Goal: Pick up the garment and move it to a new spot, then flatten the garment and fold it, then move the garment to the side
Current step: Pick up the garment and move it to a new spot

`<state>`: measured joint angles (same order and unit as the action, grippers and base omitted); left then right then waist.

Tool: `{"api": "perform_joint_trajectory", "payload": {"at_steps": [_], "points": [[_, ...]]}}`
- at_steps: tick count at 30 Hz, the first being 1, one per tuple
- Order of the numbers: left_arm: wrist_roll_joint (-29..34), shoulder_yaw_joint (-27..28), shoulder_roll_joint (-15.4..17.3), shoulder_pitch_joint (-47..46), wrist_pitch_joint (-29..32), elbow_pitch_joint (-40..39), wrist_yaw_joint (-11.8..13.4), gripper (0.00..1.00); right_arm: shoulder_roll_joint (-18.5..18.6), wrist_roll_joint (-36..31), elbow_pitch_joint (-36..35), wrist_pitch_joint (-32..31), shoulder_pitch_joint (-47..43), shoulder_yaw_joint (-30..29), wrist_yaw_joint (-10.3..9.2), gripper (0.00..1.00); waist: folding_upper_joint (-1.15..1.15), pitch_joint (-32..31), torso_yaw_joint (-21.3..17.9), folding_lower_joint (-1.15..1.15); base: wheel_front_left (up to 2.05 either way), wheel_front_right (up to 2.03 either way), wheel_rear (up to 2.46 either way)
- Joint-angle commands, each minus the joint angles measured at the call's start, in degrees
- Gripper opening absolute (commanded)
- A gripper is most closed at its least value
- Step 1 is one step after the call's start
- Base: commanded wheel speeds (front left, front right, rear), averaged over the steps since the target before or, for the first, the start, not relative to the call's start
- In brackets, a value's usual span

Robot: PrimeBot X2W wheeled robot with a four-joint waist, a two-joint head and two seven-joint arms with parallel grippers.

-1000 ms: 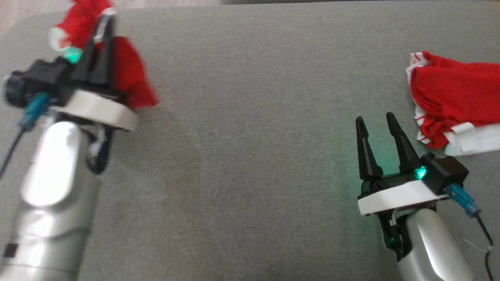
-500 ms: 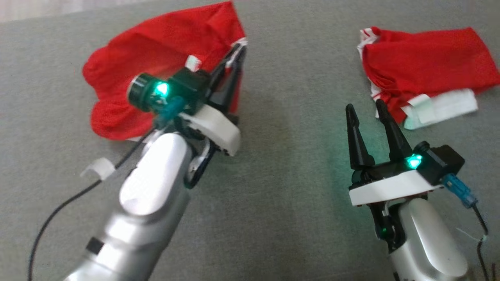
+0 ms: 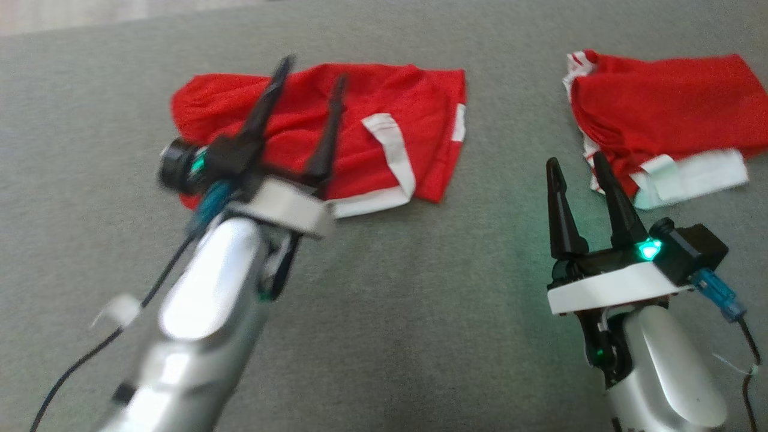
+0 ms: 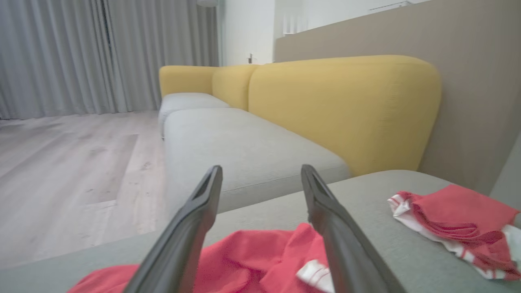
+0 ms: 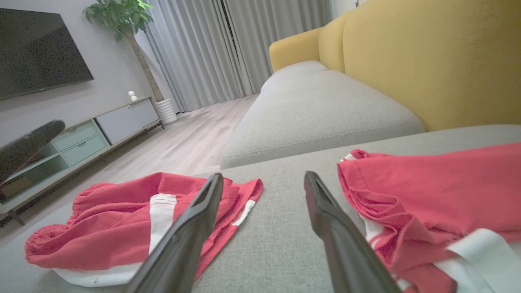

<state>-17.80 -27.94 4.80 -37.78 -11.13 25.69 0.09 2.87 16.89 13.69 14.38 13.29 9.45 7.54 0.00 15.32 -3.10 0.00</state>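
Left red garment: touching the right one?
Apart. Head view shows bare grey cushion between the left red garment and the right red garment; right wrist view shows the same gap.

The left forearm (image 3: 204,300) and right forearm (image 3: 666,372) are smooth, rounded shells of glossy silver. Each ends in a flat white collar (image 3: 612,294) under a black base. The left gripper (image 3: 315,69) and right gripper (image 3: 575,160) each have two long black fingers tapering to points. Beside each base sits a black camera block (image 3: 690,252) with a green light (image 3: 648,249). A blue plug (image 3: 717,294) feeds a thin black cable (image 3: 744,343). The left cable (image 3: 72,371) carries a white clip (image 3: 117,309).
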Motion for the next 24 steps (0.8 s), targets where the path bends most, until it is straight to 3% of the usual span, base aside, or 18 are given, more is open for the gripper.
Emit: {"api": "perform_joint_trajectory", "payload": {"at_steps": [1, 9, 12, 17, 24], "points": [[-0.69, 3.33, 3.28, 1.97, -1.33, -2.47, 0.74, 1.0, 0.0, -0.82, -2.02, 0.62, -0.52, 1.1, -0.05, 1.0, 0.0, -2.03, 2.37, 0.0, 0.0, 0.0, 0.0], [-3.02, 9.38, 8.51, 15.25, -3.53, -7.96, 3.63, 1.0, 0.0, -1.79, -1.58, 0.62, -2.59, 1.3, -0.05, 1.0, 0.0, -5.89, 6.28, 0.0, 0.0, 0.0, 0.0], [-4.31, 12.03, 8.91, 22.3, -3.78, -10.35, 4.81, 1.0, 0.0, -2.34, -1.3, 0.62, -3.51, 1.91, -0.05, 1.0, 0.0, -7.2, 7.21, 0.0, 0.0, 0.0, 0.0], [-4.08, 14.64, 7.08, 29.86, -3.84, -14.63, 5.05, 1.0, 0.0, -3.2, -0.8, 0.62, -5.16, 2.6, -0.05, 1.0, 0.0, -8.16, 8.22, 0.0, 0.0, 0.0, 0.0], [-1.51, 16.25, 4.04, 31.89, -3.85, -15.38, 3.07, 1.0, 0.0, -3.59, -0.41, 0.62, -5.19, 3.11, -0.05, 1.0, 0.0, -8.07, 8.12, 0.0, 0.0, 0.0, 0.0]]}}
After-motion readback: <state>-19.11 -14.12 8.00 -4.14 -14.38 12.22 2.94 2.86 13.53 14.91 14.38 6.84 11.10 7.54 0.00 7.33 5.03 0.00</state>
